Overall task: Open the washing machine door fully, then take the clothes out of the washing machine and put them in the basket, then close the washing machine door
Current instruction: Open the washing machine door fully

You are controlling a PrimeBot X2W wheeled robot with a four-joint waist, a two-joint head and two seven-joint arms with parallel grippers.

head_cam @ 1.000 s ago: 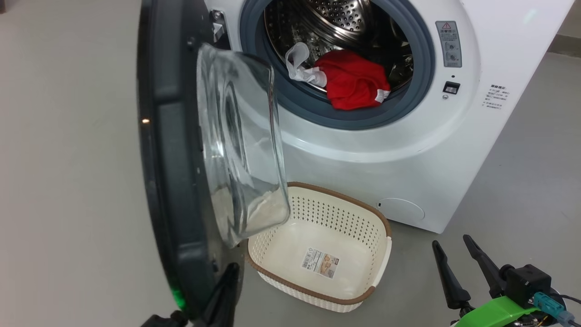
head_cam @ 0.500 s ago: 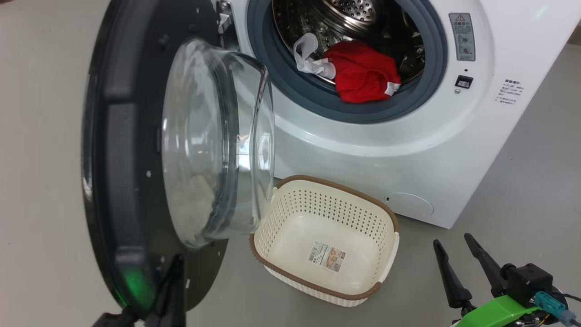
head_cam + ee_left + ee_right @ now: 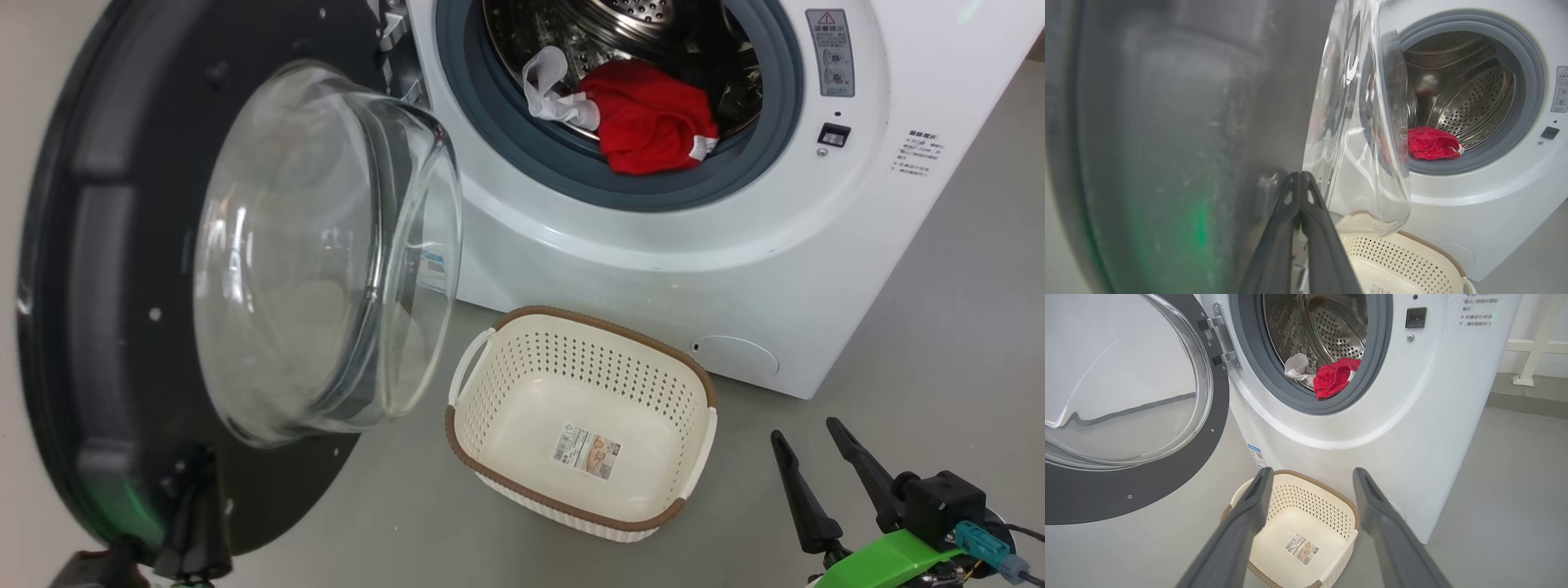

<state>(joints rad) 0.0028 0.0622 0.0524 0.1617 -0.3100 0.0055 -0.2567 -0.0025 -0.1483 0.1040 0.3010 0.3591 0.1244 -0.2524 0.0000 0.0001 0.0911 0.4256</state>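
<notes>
The washing machine door (image 3: 82, 245) stands swung out to the left, its glass bowl (image 3: 318, 245) bulging toward me. My left gripper (image 3: 200, 490) is shut with nothing in it, its tips (image 3: 1300, 175) pressed against the door's (image 3: 1167, 122) dark inner face near its lower edge. In the washing machine (image 3: 653, 278), red clothes (image 3: 653, 114) and a white cloth (image 3: 547, 90) lie at the drum's front lip. The empty basket (image 3: 571, 314) sits on the floor below the opening. My right gripper (image 3: 804, 431) hangs open to the basket's right, and in its wrist view the gripper (image 3: 1312, 471) frames the basket (image 3: 1331, 486) and clothes (image 3: 1335, 377).
Grey floor (image 3: 939, 327) surrounds the machine. The open door overhangs the floor left of the basket, its bowl close to the basket's left handle (image 3: 469, 359). A white frame leg (image 3: 1527, 371) stands on a raised strip behind the machine's right side.
The door has swung wider open to the left, and my left gripper has gone left with its lower edge. The right gripper has held still. The head view has shifted slightly.
</notes>
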